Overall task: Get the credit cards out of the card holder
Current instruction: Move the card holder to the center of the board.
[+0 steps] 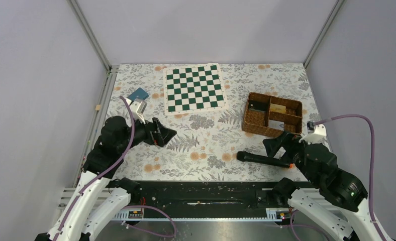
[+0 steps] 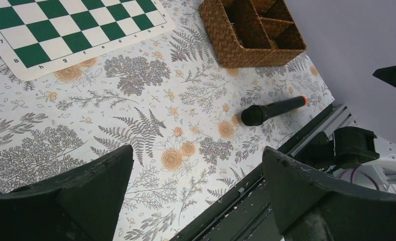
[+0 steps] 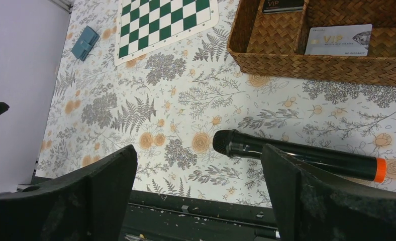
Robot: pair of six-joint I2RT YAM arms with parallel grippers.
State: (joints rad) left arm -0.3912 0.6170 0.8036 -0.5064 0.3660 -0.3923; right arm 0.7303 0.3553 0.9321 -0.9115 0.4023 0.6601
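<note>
Flanking the chessboard (image 1: 195,88): card holder (image 1: 138,94), basket (image 1: 256,129)

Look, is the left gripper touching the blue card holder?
Apart. The top view shows a clear gap between the left gripper and the card holder, which lies further back beside the chessboard.

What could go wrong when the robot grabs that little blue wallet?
The card holder lies flat and thin, so it might slide when pinched. The left end effector points away from it and must swing round. The right end effector could knock the microphone close by it.
</note>
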